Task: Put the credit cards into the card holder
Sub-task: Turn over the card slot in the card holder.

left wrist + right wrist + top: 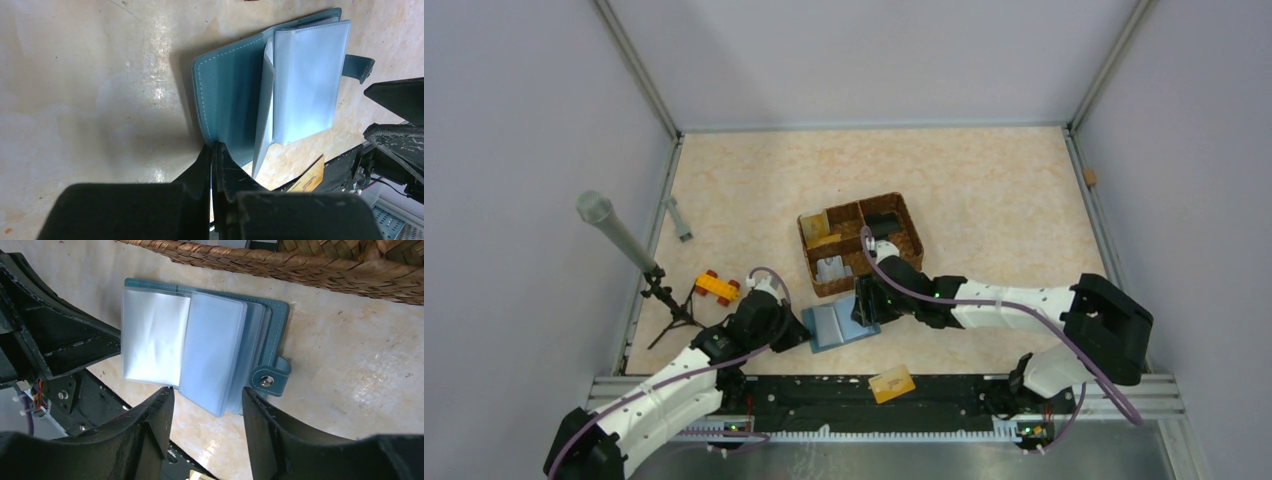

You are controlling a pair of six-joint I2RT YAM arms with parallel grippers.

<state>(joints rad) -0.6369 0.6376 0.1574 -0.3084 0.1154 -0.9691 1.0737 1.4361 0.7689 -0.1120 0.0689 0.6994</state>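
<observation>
My left gripper [212, 150] is closed, its fingertips together and touching the near edge of the teal cover of the card holder [225, 100]. Whether they actually pinch that cover I cannot tell. My right gripper [207, 405] has its jaws apart with nothing between them, and the holder's clear sleeves lie fanned open just ahead of its fingers. The holder lies opened flat between my two grippers. I make out no card in any sleeve, so I judge the loading not yet begun. One gold credit card [891, 383] lies on the black rail [824, 395] back toward my bases. More credit cards [816, 226], gold and white-grey, stand in the wicker basket [300, 265] just beyond the right gripper. All are left to fetch and slide in.
</observation>
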